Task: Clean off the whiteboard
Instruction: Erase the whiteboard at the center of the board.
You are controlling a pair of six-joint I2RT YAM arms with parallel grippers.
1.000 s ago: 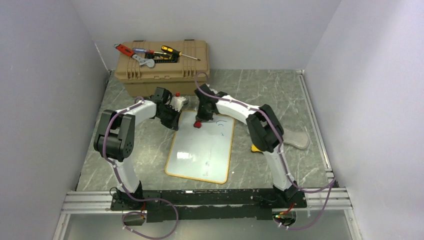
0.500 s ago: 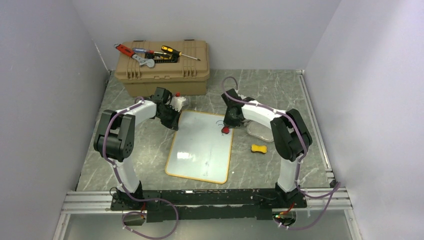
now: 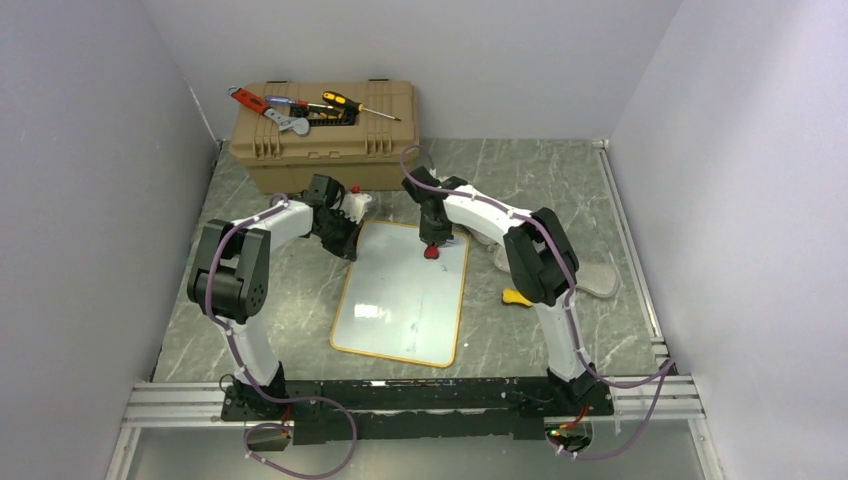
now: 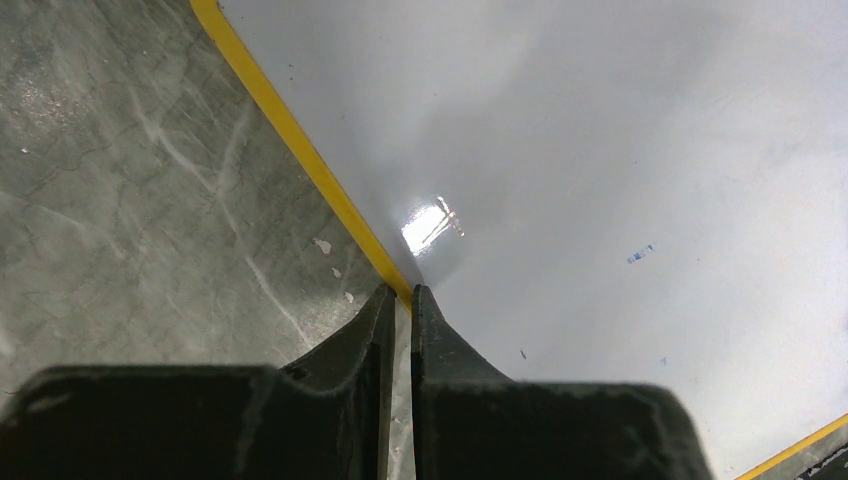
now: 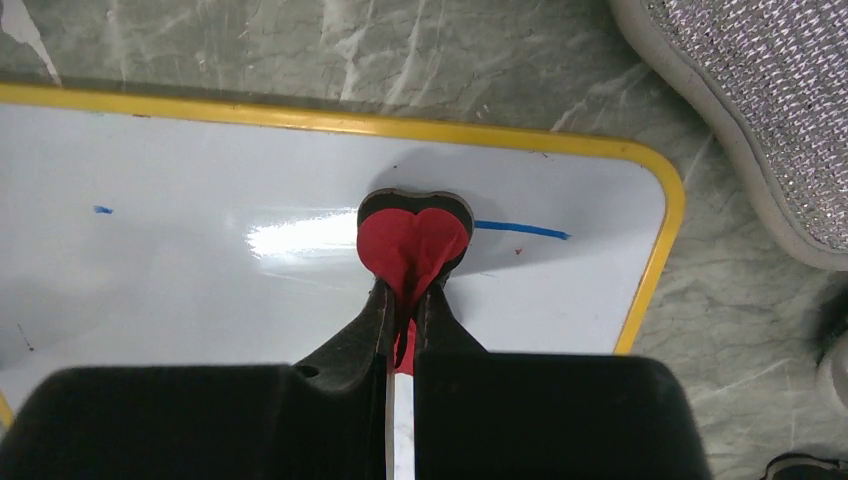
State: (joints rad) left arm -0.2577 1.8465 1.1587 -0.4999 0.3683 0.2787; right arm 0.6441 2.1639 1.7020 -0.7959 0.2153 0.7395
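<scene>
The whiteboard (image 3: 405, 295), white with a yellow-orange frame, lies flat on the table between the arms. My left gripper (image 3: 347, 243) is at its far left corner; in the left wrist view its jaws (image 4: 401, 292) are shut on the yellow frame (image 4: 300, 150). My right gripper (image 3: 433, 240) is shut on a red heart-shaped eraser (image 5: 413, 238), which presses on the board (image 5: 200, 290) near its far right corner. A short blue line (image 5: 520, 230) shows just right of the eraser, and a small blue speck (image 5: 102, 210) lies to the left.
A tan toolbox (image 3: 325, 140) with screwdrivers and a wrench on its lid stands behind the board. A white bottle with a red cap (image 3: 357, 203) sits by the left gripper. A yellow sponge (image 3: 513, 297) and a grey mesh pad (image 3: 598, 280) lie right of the board.
My right gripper swept the eraser rightward along the board's far edge, then back toward the middle. The blue writing there has thinned. The left arm has stayed put.
</scene>
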